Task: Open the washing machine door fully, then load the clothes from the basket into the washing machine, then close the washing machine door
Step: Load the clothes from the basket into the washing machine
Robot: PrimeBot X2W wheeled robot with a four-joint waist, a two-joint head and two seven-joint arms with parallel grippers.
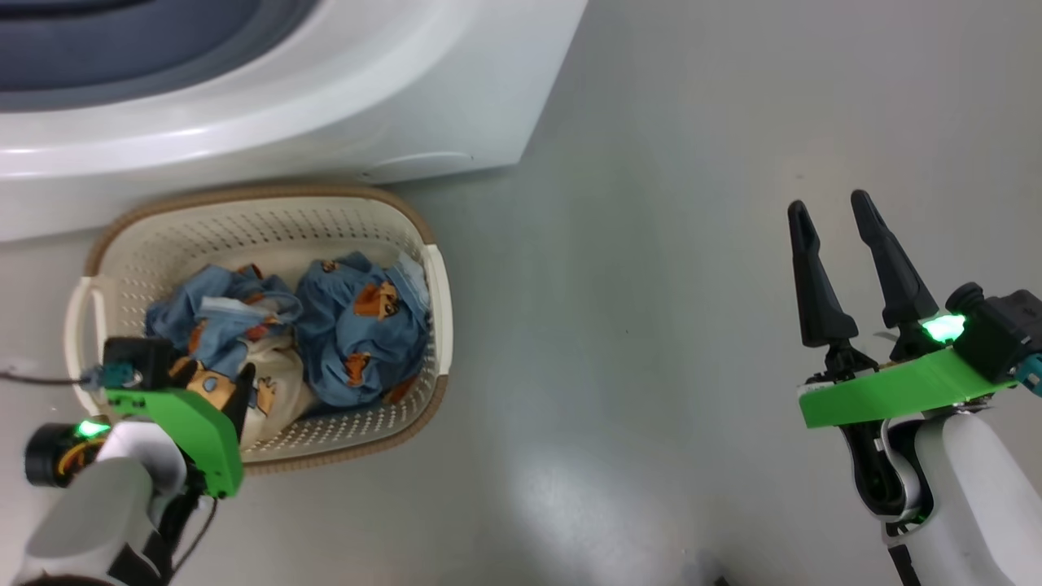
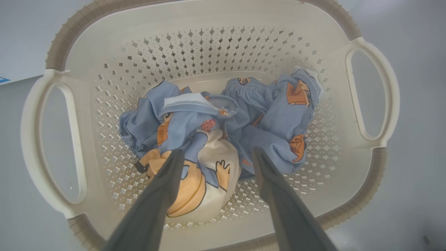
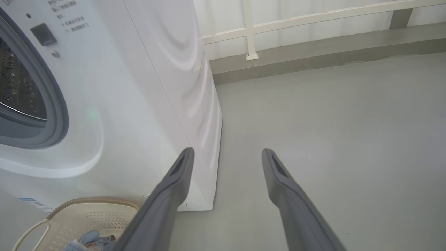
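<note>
Left hand hung wide open just above clothes in basket, at washer's foot. Right hand open, empty, over floor. I reckoned: drop straight, pinch the thick middle bunch, stay off the basket wall.

The cream-white basket, with perforated walls and a brown rim band, stands upright at the left, just in front of the white washing machine. In it lie the clothes, light blue with orange figures, crumpled in two bundles side by side; the left bundle shows a cream patch. The machine's round opening shows the steel drum inside a grey seal.
</note>
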